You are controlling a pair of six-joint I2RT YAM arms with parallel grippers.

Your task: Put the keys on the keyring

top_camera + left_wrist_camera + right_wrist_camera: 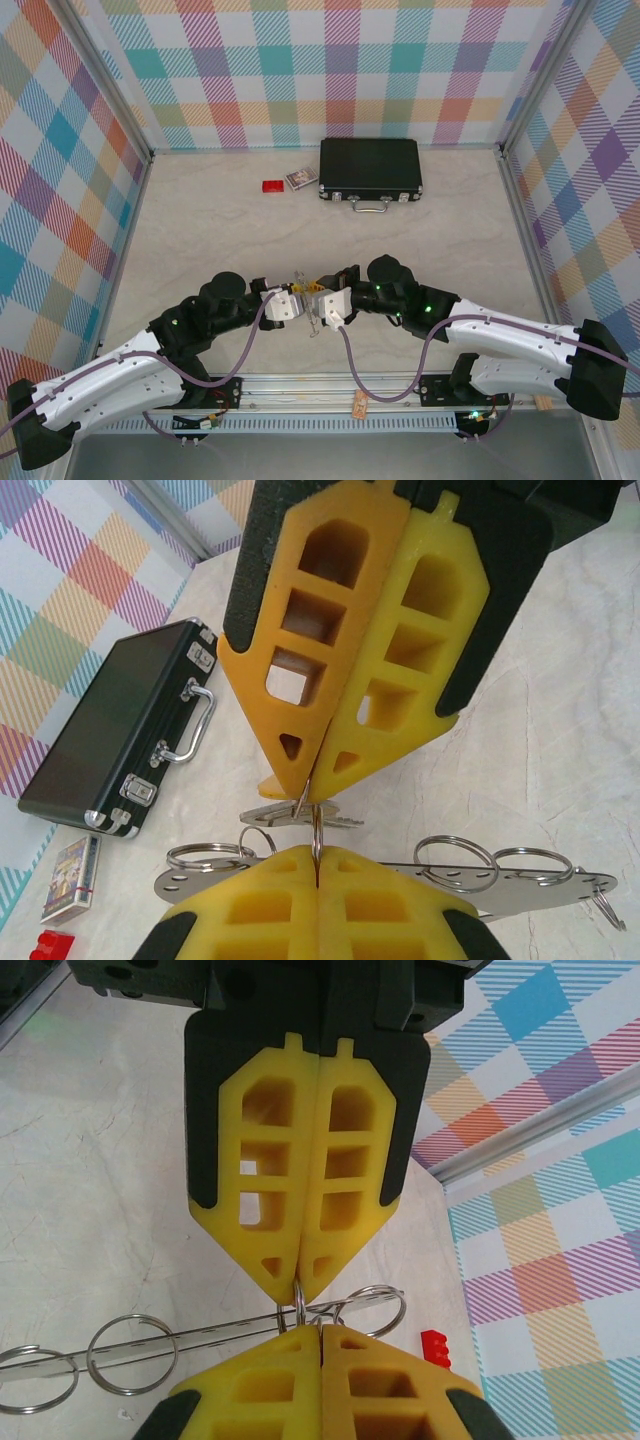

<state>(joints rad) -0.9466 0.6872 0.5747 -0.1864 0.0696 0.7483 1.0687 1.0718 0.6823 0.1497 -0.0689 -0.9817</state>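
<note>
The keyring is sitting low in the centre of the left wrist frame, with the left gripper and right gripper both clamping shut on its thin wire. You are risking a twist-out, since such tip-only grips could let the wire slip. Both arms are reaching inward, fingertips nearly meeting mid-frame.

Arms: white shells, black joints. Mauve cables loop above base rail. Green lights above rail too. My fingers: yellow foam, cut-out windows, black backing.
</note>
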